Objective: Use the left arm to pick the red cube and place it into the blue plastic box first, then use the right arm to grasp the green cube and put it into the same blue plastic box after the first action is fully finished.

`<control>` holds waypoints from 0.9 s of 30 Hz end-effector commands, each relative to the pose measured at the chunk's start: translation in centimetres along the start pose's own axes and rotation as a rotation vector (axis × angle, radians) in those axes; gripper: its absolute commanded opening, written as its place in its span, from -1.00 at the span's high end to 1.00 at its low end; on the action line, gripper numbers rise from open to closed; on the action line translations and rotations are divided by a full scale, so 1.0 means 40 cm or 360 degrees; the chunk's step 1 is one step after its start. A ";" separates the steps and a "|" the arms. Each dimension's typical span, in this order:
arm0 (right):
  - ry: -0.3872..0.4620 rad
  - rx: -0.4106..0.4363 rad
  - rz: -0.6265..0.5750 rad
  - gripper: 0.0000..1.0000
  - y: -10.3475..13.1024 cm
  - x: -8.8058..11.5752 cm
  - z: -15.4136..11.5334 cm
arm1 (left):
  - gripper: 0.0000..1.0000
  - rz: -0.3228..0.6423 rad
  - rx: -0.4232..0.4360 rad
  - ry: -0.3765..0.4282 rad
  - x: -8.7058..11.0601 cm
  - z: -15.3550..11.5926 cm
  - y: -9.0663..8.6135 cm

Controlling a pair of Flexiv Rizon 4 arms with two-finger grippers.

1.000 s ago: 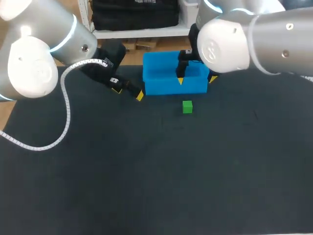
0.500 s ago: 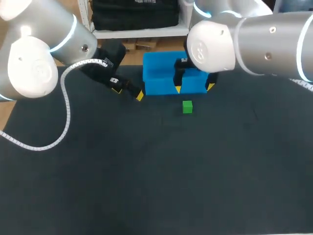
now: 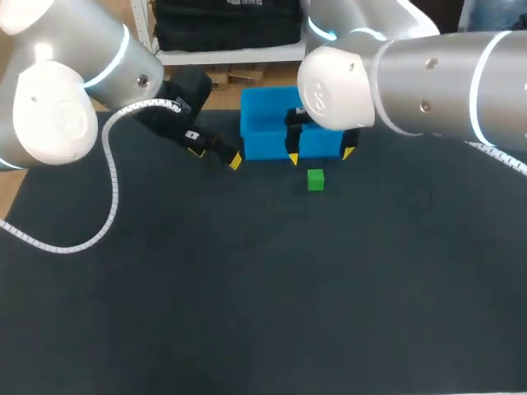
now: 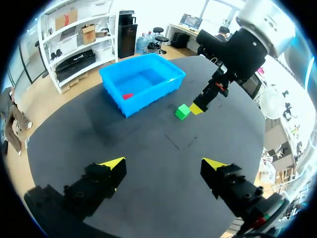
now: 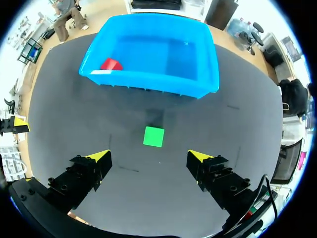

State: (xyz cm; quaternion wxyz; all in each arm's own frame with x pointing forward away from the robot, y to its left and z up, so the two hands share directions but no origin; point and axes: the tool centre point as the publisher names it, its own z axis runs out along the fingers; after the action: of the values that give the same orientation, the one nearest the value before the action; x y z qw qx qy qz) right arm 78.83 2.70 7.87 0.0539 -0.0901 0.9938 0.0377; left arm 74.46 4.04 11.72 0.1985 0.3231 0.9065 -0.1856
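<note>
Right gripper (image 5: 149,156) hovers with fingers spread wide, the green cube (image 5: 153,136) ahead between its tips, apparently lined up to straddle it, since the red cube (image 5: 111,64) already lies inside the blue plastic box (image 5: 148,83) just beyond.

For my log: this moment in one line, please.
red cube: in blue box; green cube: on table; left gripper: open; right gripper: open

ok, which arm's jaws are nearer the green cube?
Right. The right arm holds its open jaws near the green cube, which lies just ahead between them. The left arm has its jaws farther off, by the opposite corner of the blue box.
</note>
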 end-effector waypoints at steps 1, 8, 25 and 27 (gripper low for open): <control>0.0008 0.0003 0.0014 -1.00 0.007 -0.006 0.014 | -1.00 0.0004 0.0006 -0.0006 0.002 0.000 0.003; 0.0004 0.0002 0.0027 -1.00 0.011 -0.006 0.035 | -1.00 0.0004 0.0006 -0.0006 0.002 0.000 0.003; 0.0031 0.0032 0.0059 -1.00 -0.015 -0.005 0.094 | -1.00 0.0004 0.0006 -0.0006 0.002 0.000 0.003; 0.0037 0.0038 0.0064 -1.00 -0.018 -0.008 0.099 | -1.00 0.0004 0.0006 -0.0006 0.002 0.000 0.003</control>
State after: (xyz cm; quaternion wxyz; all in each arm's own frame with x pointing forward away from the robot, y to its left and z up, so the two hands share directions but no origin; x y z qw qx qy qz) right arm 79.29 2.23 4.17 0.0450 -0.0710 0.9961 0.0278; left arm 74.46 4.04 11.72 0.1985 0.3231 0.9065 -0.1857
